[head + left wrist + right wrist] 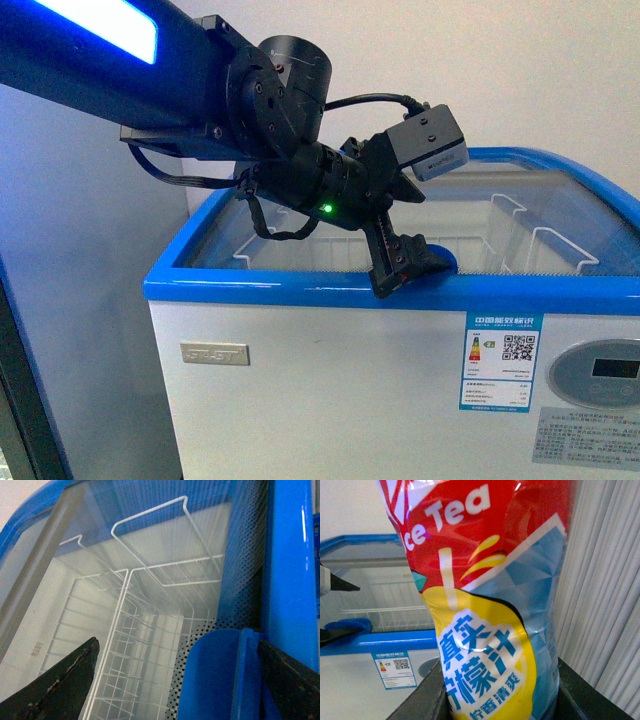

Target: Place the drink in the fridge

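The drink (485, 595) fills the right wrist view: a plastic bottle with a red, yellow and light-blue label reading "Ice Tea", cap out of view. My right gripper (500, 702) is shut on its lower part, a dark finger on each side. The fridge (300, 288) is a white chest freezer with a blue top rim and a sliding glass lid (560, 215). My left gripper (410, 270) is open at the front rim, its black fingers (65, 690) on either side of the lid's blue handle (220, 675). The fridge (375, 642) also shows at the left behind the bottle.
White wire baskets (150, 645) hang inside the fridge under the glass. An energy label (500, 362) and an oval digital panel (600, 370) sit on its front. Ribbed white panelling (605, 580) stands beside the bottle. A grey-blue wall (70, 260) is at the left.
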